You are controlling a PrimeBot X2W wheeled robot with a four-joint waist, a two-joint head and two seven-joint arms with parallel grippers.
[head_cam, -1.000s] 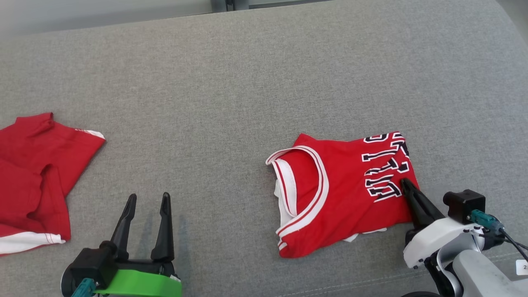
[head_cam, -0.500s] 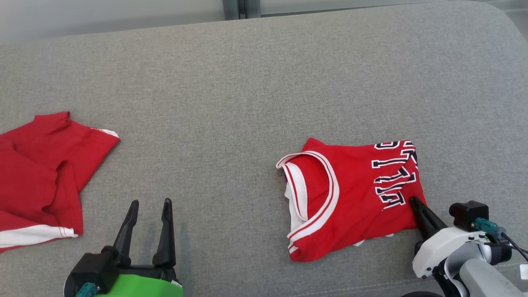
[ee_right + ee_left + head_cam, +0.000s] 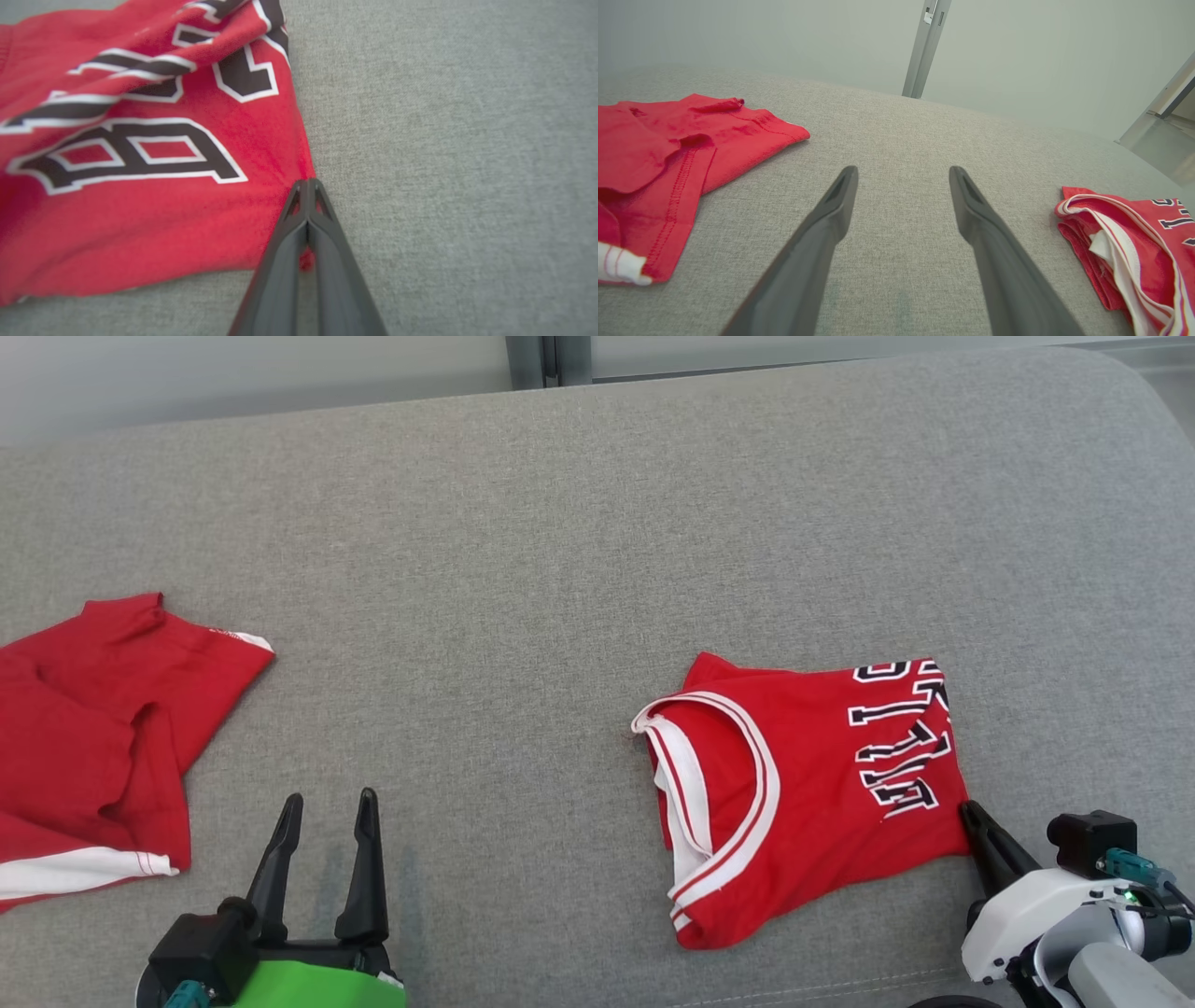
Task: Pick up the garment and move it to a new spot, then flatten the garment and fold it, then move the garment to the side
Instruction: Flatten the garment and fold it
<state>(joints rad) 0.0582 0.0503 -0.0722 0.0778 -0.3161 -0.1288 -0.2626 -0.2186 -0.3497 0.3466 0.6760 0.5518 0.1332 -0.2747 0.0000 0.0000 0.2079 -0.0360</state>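
Observation:
The garment (image 3: 803, 784) is a red jersey with white trim and black letters, lying folded at the right of the grey cushion; it also shows in the left wrist view (image 3: 1134, 242) and close up in the right wrist view (image 3: 140, 186). My right gripper (image 3: 966, 807) is shut, its tip touching the jersey's near right corner (image 3: 307, 182). A speck of red shows in the slit between its fingers. I cannot tell whether cloth is pinched there. My left gripper (image 3: 329, 798) stands open over bare cushion at lower left (image 3: 903, 170), holding nothing.
A second red garment (image 3: 84, 728) with a white hem lies rumpled at the left edge (image 3: 668, 154). The grey cushion (image 3: 523, 569) stretches bare between the two. A pale wall and a metal post (image 3: 532, 359) stand behind the far edge.
My shut right gripper has slid back across the jersey from beside the letters to its near right corner. The jersey shifted slightly. The head camera moved a little. The left gripper stayed open.

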